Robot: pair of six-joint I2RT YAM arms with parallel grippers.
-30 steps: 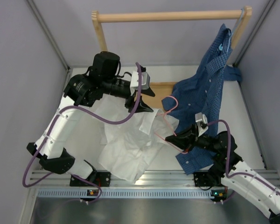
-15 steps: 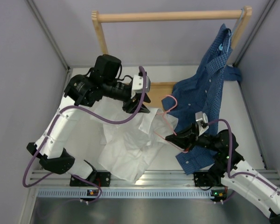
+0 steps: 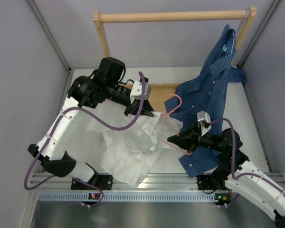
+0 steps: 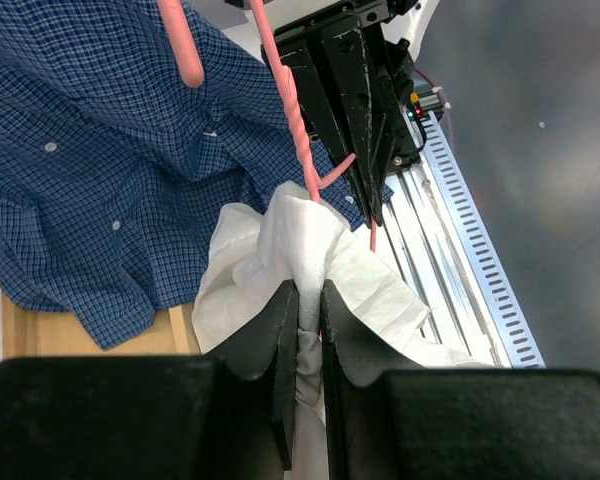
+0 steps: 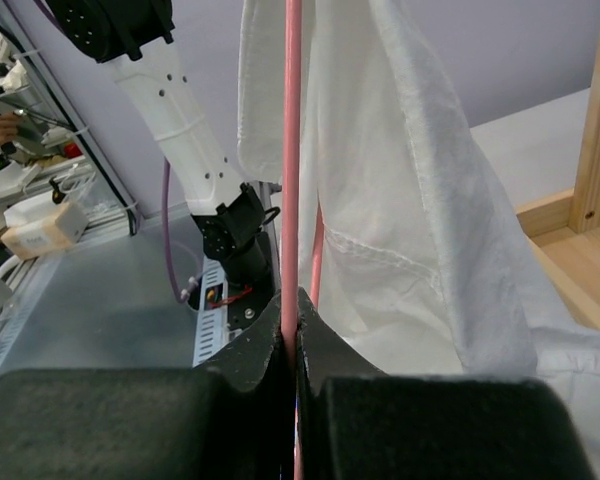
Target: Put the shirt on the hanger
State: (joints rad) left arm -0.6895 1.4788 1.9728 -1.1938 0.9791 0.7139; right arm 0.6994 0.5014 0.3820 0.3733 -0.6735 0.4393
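Left claw (image 4: 305, 290) is clenched on a bunched fold of the white shirt (image 3: 130, 149), with the cloth pinched tight between both fingers and pulled up off the worktop (image 3: 251, 118). The rest of the shirt lies crumpled mid-worktop between the two arms, spreading toward the near edge. Right claw (image 5: 292, 305) is clamped shut on one thin wire of the pink hanger (image 3: 172, 113), gripping it just right of the raised shirt fold. The hanger is tilted and off the worktop. Its hook points to the far side and shows against the edge of the blue checked shirt (image 3: 211, 90). In the left wrist view the twisted pink neck runs down to the top of the pinched white fold, and the wire touches the cloth there; I can't tell whether it goes inside the cloth. In the right wrist view white cloth drapes right beside the pink wire on its right side, and a second pink wire shows close behind the first. The two claws are near each other, tips facing. The blue checked shirt hangs from the right end of the wooden rack (image 3: 171, 17) at the far side. Its lower part trails down onto the right of the worktop and under the right arm. A wooden base board (image 3: 164, 89) shows between the left claw and the blue shirt.
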